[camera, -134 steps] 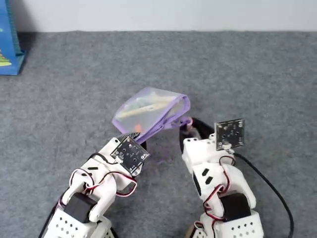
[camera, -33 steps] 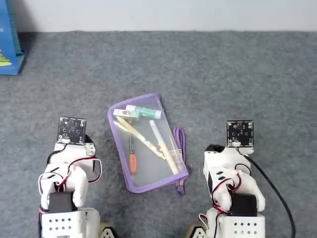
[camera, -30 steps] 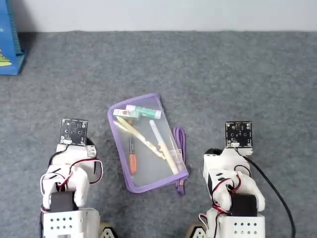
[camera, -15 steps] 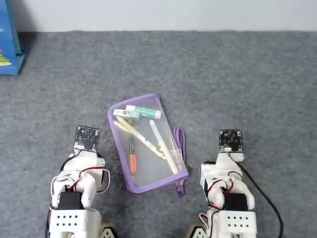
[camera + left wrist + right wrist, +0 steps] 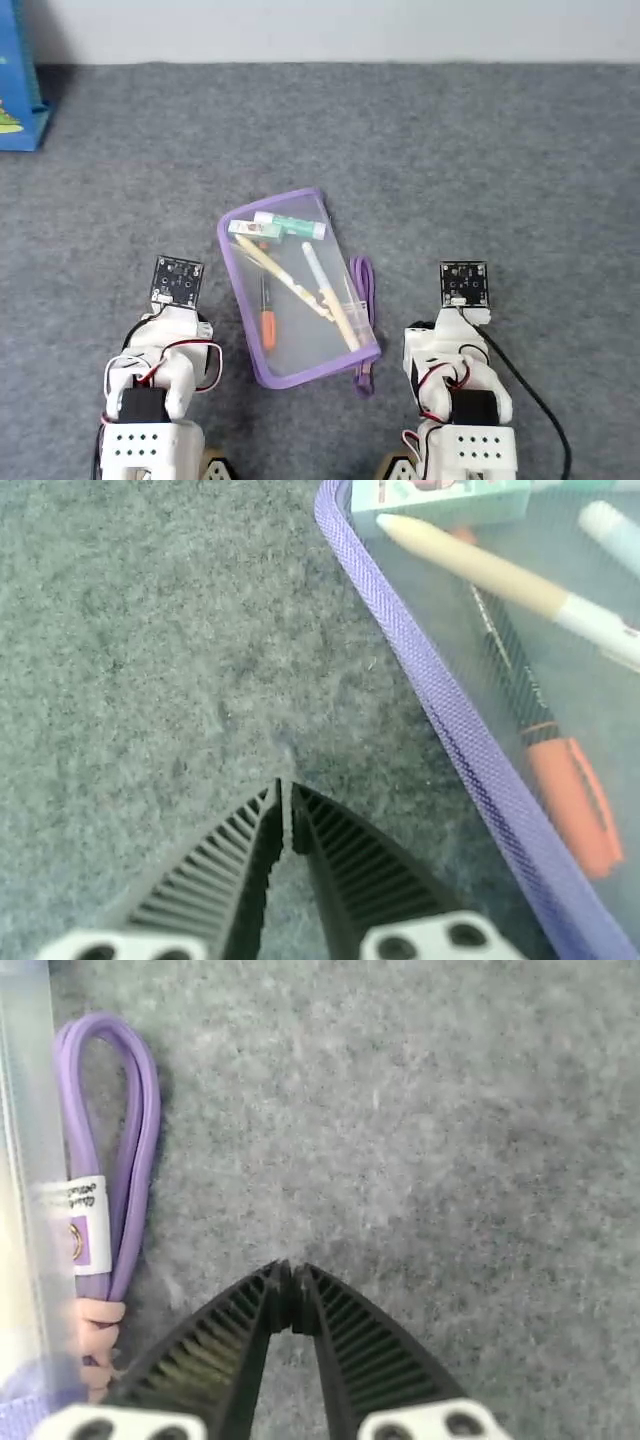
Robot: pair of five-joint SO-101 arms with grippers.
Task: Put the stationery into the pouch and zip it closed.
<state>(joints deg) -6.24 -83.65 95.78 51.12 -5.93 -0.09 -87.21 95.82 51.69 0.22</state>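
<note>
A clear pouch (image 5: 295, 290) with purple edging lies flat on the grey carpet between the two arms. Inside it show a green eraser box (image 5: 290, 226), cream pens (image 5: 300, 285) and an orange-tipped pen (image 5: 267, 325). Its purple wrist strap (image 5: 363, 290) loops out on the right side. My left gripper (image 5: 286, 810) is shut with nothing in it, just left of the pouch's purple edge (image 5: 450, 730). My right gripper (image 5: 290, 1295) is shut and holds nothing, close beside the strap (image 5: 120, 1150). Both arms are drawn back near the front edge.
A blue box (image 5: 20, 90) stands at the far left edge. A pale wall (image 5: 330, 30) runs along the back of the grey carpet (image 5: 480, 150).
The pouch, earlier held up between both grippers, now lies flat and released. Both arms have pulled back toward their bases.
</note>
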